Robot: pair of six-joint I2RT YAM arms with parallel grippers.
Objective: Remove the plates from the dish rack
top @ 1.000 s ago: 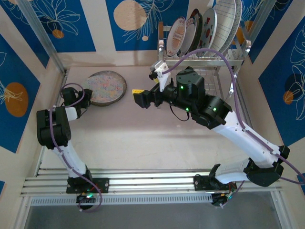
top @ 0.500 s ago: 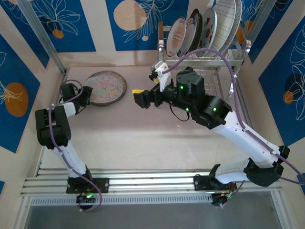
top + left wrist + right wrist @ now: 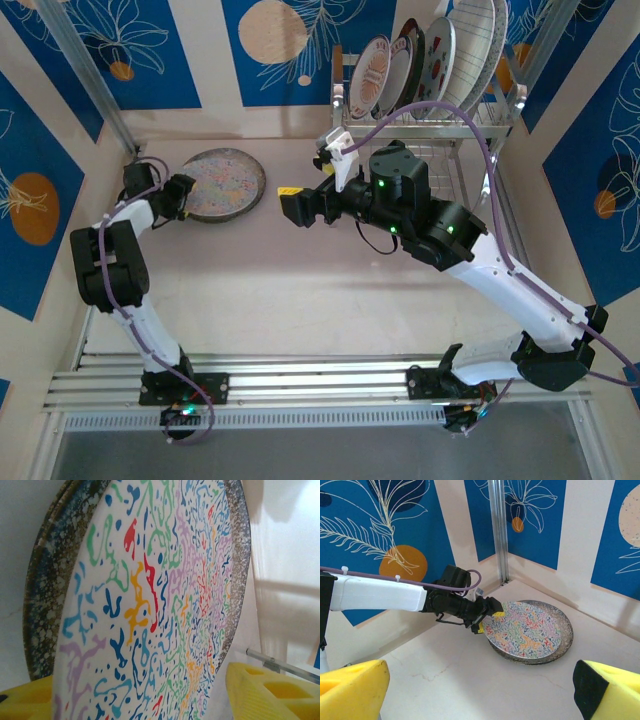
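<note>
A plate with many-coloured squiggles [image 3: 525,630] lies slightly tilted on a speckled grey plate [image 3: 566,636] at the table's back left. My left gripper [image 3: 489,621] is at its left rim, open, with one yellow finger [image 3: 265,690] above the rim and one below it. The squiggle plate [image 3: 160,590] runs between the fingers, with a gap to the right finger. My right gripper [image 3: 298,208] hovers open and holds nothing at mid-table, facing that stack. Several plates [image 3: 405,65] stand upright in the chrome dish rack [image 3: 440,130] at the back right.
Blue-and-cream patterned walls close in the table on the left, back and right. A metal corner post [image 3: 498,530] stands just behind the plate stack. Bare tabletop [image 3: 290,290] stretches between the stack and the arm bases.
My left gripper has turned a little and opened wider, staying at the left rim of the plate stack. The right arm has not moved.
</note>
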